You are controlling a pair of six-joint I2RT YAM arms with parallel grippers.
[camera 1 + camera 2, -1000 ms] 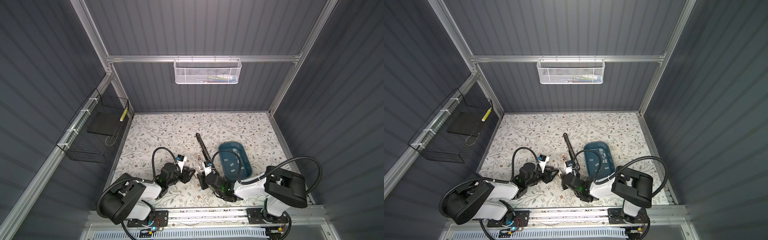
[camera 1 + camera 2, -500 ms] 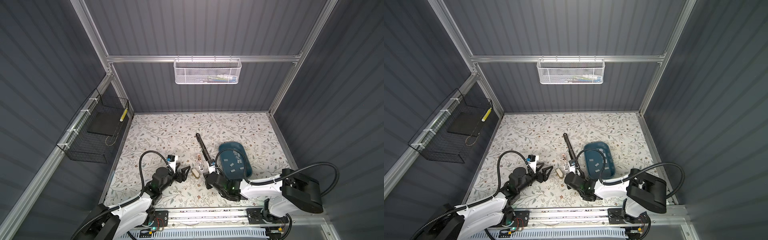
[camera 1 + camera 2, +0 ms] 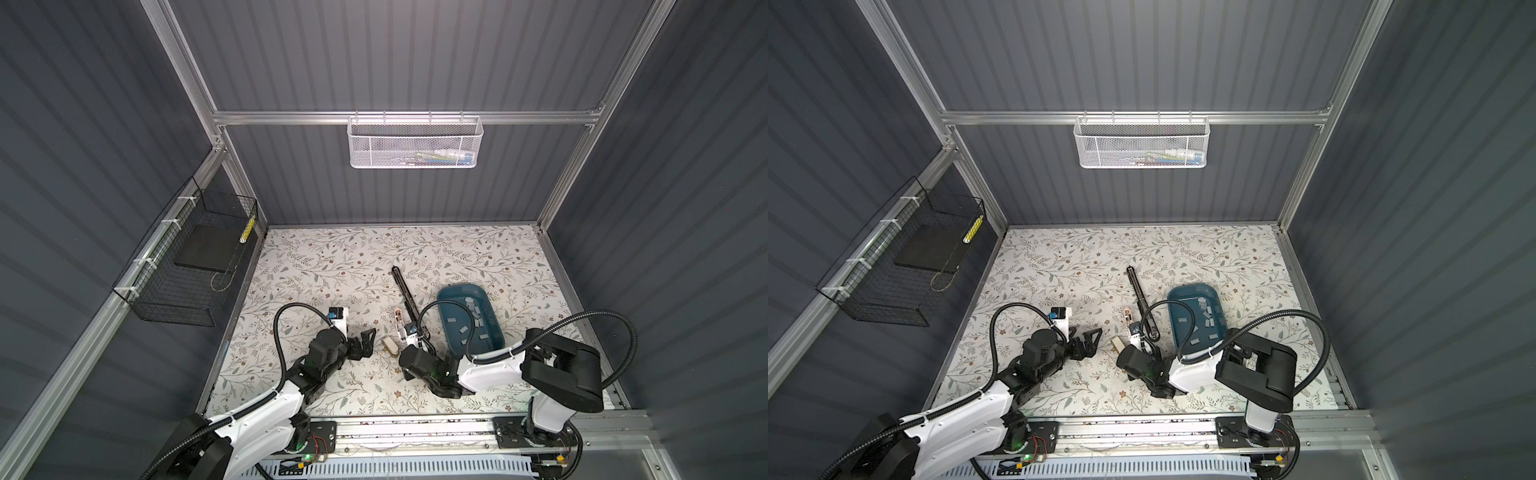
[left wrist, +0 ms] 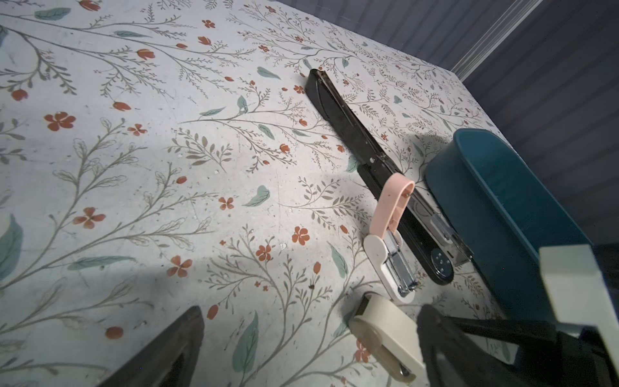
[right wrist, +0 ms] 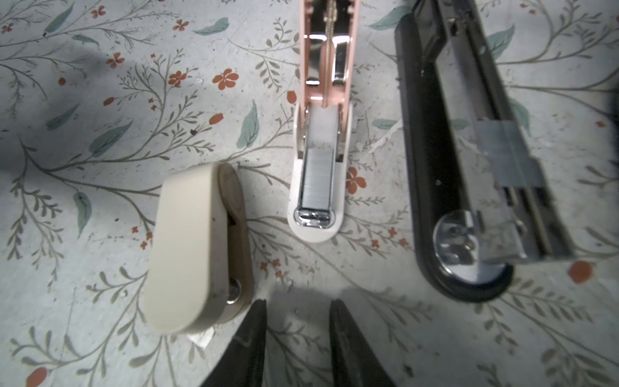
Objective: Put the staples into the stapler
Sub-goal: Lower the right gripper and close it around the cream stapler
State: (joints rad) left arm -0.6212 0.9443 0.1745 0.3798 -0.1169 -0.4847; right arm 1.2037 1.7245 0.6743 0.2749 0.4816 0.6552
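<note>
Staples (image 3: 477, 322): loose strips in blue tray (image 4: 495, 207); more seated in opened pink stapler (image 5: 316, 228) on desk (image 3: 332, 266). Left hand (image 3: 369, 341): spread wide, empty. Right hand (image 5: 297, 303): parted, empty.

My cell: walls and floor.
White mesh basket (image 3: 374, 153) hangs from the aluminium rail (image 3: 291, 117) on the ribbed dark grey back wall (image 3: 415, 54). Below the basket lies my floral-print tabletop (image 3: 332, 257), the brightest surface. Below and left of it, a black wire basket (image 3: 174, 299) is fixed to the side wall.
</note>
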